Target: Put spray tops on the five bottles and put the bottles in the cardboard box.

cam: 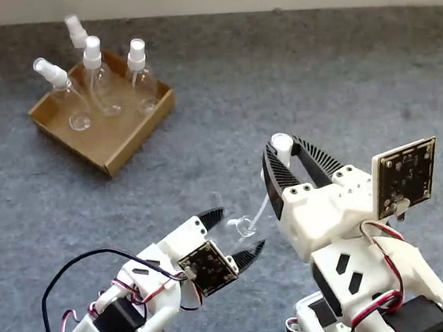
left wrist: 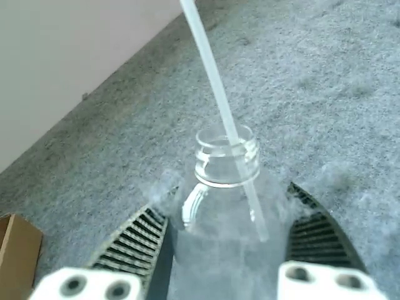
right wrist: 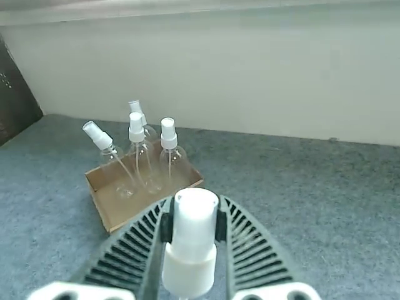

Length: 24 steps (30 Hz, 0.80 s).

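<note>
Four capped clear bottles [cam: 103,87] stand in the brown cardboard box [cam: 119,148]. My left gripper [cam: 231,233] holds the fifth bottle [left wrist: 225,187], right gripper [right wrist: 194,237] its white spray top [right wrist: 192,244].

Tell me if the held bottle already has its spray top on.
No: the bottle neck is open, with only the tube in it.

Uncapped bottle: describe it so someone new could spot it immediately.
Start at the cardboard box at the far left of the high view, where four capped bottles stand. Nearer, held in the left gripper, sits the clear bottle: the only one with an open neck, a thin tube dipping into it.
</note>
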Motion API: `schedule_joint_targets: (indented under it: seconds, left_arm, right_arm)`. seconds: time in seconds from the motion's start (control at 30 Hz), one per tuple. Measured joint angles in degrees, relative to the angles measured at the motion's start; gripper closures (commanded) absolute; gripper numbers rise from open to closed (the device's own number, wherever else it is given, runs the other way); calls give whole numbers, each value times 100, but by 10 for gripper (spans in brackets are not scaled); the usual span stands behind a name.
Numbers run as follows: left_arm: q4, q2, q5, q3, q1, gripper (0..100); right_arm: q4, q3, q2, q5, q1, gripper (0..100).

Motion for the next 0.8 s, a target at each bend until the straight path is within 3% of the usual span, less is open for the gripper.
schedule_joint_targets:
  seconds: [0.33,0.53,0.8]
  left_arm:
    - [0,0,0,-264,-185,892]
    - [0,35,0,-431,-229,892]
    - [-176,1582,0,-1037,-229,892]
  right_arm:
    - [360,0,-545,-9,-18,977]
    - [360,835,-1213,-9,-220,975]
    - [70,1802,-1934,0,-809,975]
